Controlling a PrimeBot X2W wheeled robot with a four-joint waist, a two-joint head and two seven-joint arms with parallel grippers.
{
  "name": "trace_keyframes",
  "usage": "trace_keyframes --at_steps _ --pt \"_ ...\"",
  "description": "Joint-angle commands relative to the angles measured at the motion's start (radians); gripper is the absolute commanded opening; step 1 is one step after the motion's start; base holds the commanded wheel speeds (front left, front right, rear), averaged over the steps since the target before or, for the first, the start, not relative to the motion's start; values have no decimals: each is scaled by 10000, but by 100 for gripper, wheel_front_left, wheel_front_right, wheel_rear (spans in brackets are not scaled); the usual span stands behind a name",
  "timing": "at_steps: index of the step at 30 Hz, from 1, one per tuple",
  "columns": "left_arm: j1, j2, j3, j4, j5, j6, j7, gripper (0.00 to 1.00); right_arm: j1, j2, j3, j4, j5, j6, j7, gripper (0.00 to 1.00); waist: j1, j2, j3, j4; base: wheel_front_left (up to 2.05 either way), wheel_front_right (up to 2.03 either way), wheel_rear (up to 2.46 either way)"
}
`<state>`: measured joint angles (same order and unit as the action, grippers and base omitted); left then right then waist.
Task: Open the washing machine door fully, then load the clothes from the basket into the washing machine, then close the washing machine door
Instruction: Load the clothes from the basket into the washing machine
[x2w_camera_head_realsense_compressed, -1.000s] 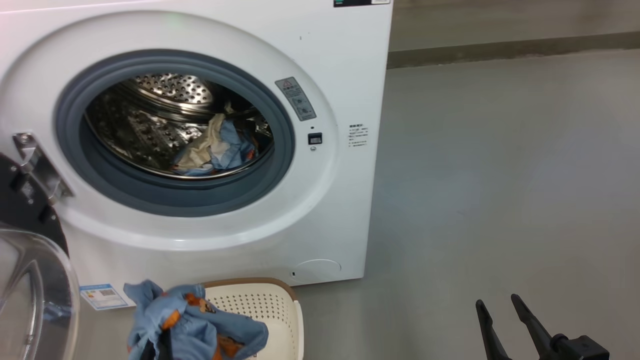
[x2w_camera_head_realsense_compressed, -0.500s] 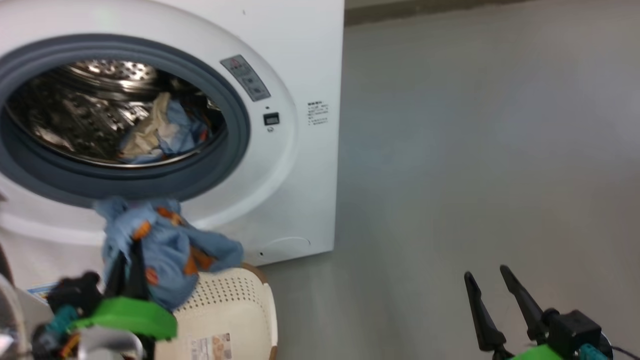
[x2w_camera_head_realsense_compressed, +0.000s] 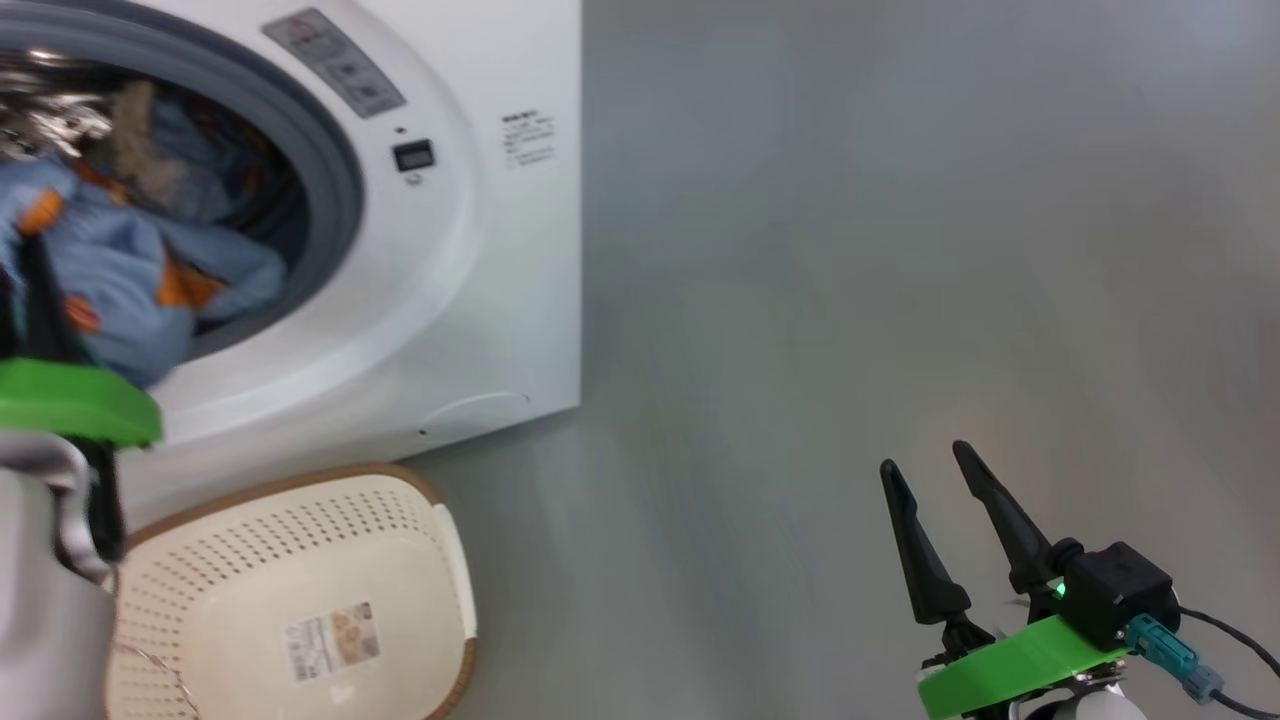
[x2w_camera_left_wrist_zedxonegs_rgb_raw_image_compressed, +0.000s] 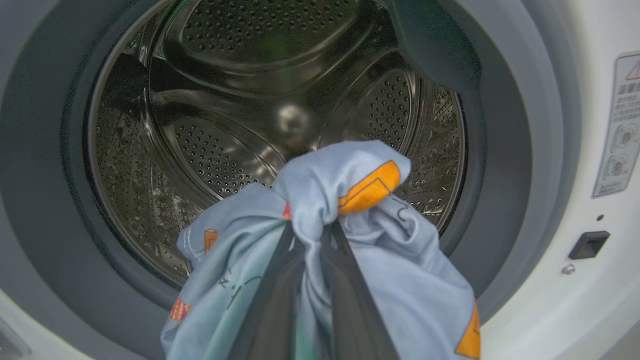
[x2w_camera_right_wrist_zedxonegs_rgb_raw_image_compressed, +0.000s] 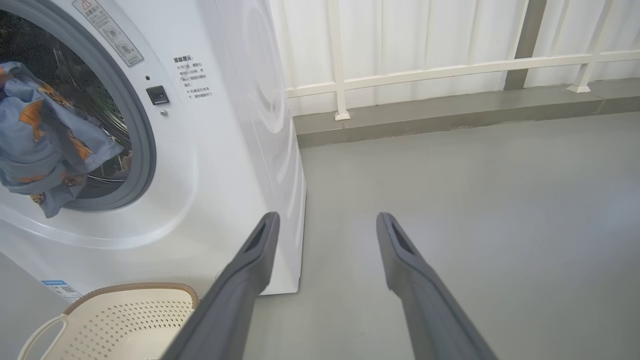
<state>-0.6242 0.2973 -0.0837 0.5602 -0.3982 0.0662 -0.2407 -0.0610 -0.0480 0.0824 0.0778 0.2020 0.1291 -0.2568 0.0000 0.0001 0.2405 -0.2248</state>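
My left gripper (x2w_camera_left_wrist_zedxonegs_rgb_raw_image_compressed: 307, 227) is shut on a bunch of the blue bear-print clothes (x2w_camera_left_wrist_zedxonegs_rgb_raw_image_compressed: 350, 200), held just before the mouth of the washing machine (x2w_camera_head_realsense_compressed: 480, 250). In the head view that gripper (x2w_camera_head_realsense_compressed: 25, 265) is at the far left, its tips buried in the cloth (x2w_camera_head_realsense_compressed: 120, 290). More clothes (x2w_camera_head_realsense_compressed: 190, 170) lie in the steel drum (x2w_camera_left_wrist_zedxonegs_rgb_raw_image_compressed: 225, 150). The washing machine door is out of view. The cream basket (x2w_camera_head_realsense_compressed: 250, 540) sits on the floor below the opening, its labelled bottom bare. My right gripper (x2w_camera_head_realsense_compressed: 923, 456) hangs open over the floor to the right, holding nothing.
Grey floor (x2w_camera_head_realsense_compressed: 850, 250) stretches wide to the right of the machine. A white railing (x2w_camera_right_wrist_zedxonegs_rgb_raw_image_compressed: 400, 75) on a low kerb (x2w_camera_right_wrist_zedxonegs_rgb_raw_image_compressed: 450, 112) runs along the back. The grey rubber gasket (x2w_camera_left_wrist_zedxonegs_rgb_raw_image_compressed: 500, 175) rings the drum opening.
The head camera has swung right and down. My left gripper has carried the blue clothes up from the basket to the drum opening. The right gripper has stayed open.
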Motion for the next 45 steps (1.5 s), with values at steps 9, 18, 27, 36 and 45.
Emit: trace_keyframes --at_steps 9,18,27,36,45 --pt "-2276 1486 681 1169 625 115 -202 0 -474 -23 730 -318 385 16 -49 100 0 -1 1853 -1388 0 0 0" --pt "-3707 2163 810 1674 1445 103 -208 0 -823 -23 1146 -539 449 16 -49 100 0 -1 2972 -1860 0 0 0" --pt "-4643 2936 1346 1571 1875 51 -209 0 -859 -22 1538 -583 809 16 -49 100 0 -1 3935 -2429 0 0 0" --pt "-6026 3577 1100 1429 2596 -63 -210 0 -774 -22 1798 -664 960 16 -49 100 0 -1 4808 -2689 0 0 0" --pt "-7367 3886 875 1369 3121 -53 -210 0 -876 -22 1655 -791 1021 16 -49 100 0 -1 5441 -2667 0 0 0"
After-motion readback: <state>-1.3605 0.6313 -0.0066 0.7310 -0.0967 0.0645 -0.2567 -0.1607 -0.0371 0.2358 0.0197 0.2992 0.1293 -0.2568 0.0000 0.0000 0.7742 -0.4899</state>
